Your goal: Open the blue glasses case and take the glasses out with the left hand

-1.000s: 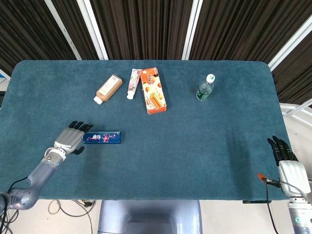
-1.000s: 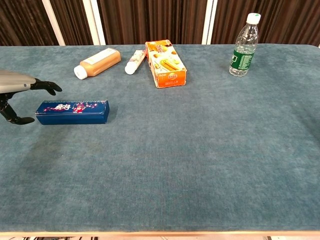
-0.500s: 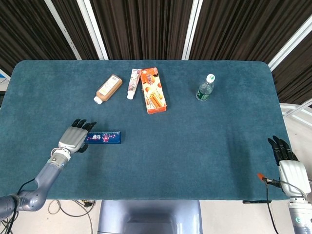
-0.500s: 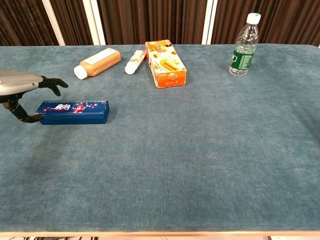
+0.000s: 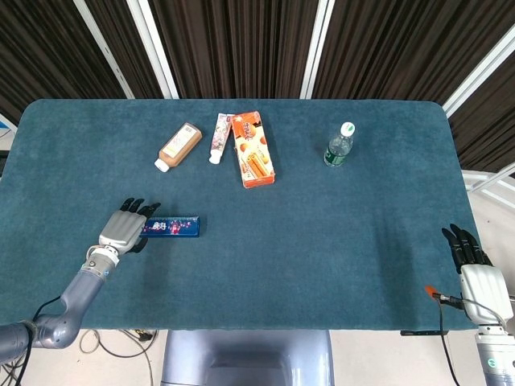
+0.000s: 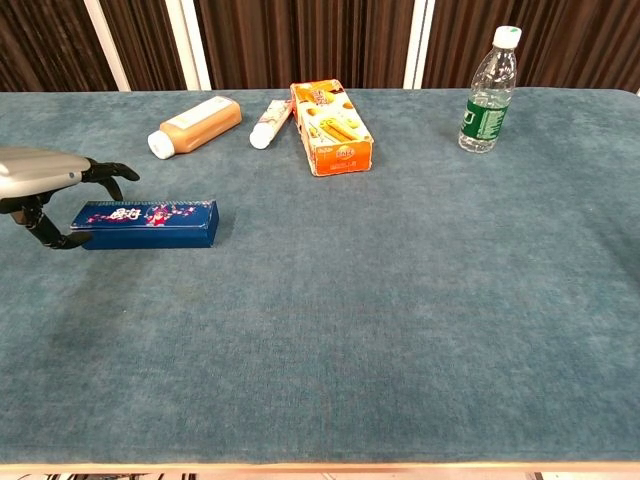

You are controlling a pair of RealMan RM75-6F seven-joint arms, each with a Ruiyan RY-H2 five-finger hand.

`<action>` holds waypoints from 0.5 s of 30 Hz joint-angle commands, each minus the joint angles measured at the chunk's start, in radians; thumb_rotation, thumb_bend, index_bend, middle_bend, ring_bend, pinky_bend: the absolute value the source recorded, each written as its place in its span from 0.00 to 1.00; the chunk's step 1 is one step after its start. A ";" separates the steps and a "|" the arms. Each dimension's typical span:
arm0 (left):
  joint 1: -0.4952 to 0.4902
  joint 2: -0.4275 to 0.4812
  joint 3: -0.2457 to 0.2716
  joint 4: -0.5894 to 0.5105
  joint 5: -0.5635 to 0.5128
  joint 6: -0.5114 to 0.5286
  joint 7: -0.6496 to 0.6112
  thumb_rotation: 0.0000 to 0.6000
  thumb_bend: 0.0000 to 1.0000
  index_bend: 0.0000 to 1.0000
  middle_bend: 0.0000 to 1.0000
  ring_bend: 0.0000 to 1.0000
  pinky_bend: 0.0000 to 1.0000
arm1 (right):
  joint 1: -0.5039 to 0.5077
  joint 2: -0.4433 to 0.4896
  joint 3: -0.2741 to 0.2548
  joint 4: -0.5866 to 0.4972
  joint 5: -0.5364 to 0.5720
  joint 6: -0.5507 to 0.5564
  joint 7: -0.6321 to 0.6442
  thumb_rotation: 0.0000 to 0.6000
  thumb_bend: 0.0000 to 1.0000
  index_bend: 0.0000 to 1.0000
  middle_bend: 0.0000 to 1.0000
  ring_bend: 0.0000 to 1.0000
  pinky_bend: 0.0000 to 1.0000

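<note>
1. Your left hand (image 5: pixel 123 230) sits at the left end of the closed glasses case (image 5: pixel 170 227), fingers spread; actual grip is unclear.
2. The case is a long, flat, flowered box on felt-like table (image 5: pixel 338 241).
3. Your right hand (image 5: pixel 475 269) rests open, holding nothing.

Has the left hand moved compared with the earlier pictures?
Yes. The left hand has come closer to the blue glasses case, rightward in head view; its fingers now reach the case's left end.
</note>
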 commanded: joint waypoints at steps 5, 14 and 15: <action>-0.001 -0.002 0.001 0.002 -0.001 0.002 -0.003 1.00 0.45 0.00 0.21 0.00 0.01 | 0.000 0.000 0.000 0.000 0.000 0.000 0.001 1.00 0.19 0.00 0.00 0.00 0.23; -0.002 -0.009 0.004 0.012 -0.003 0.001 -0.005 1.00 0.46 0.00 0.21 0.00 0.01 | 0.000 0.000 0.000 0.000 0.000 0.000 -0.001 1.00 0.20 0.00 0.00 0.00 0.23; -0.003 -0.010 0.004 0.014 -0.003 0.002 -0.005 1.00 0.46 0.00 0.21 0.00 0.01 | 0.000 0.000 0.000 0.000 0.000 0.000 -0.001 1.00 0.20 0.00 0.00 0.00 0.23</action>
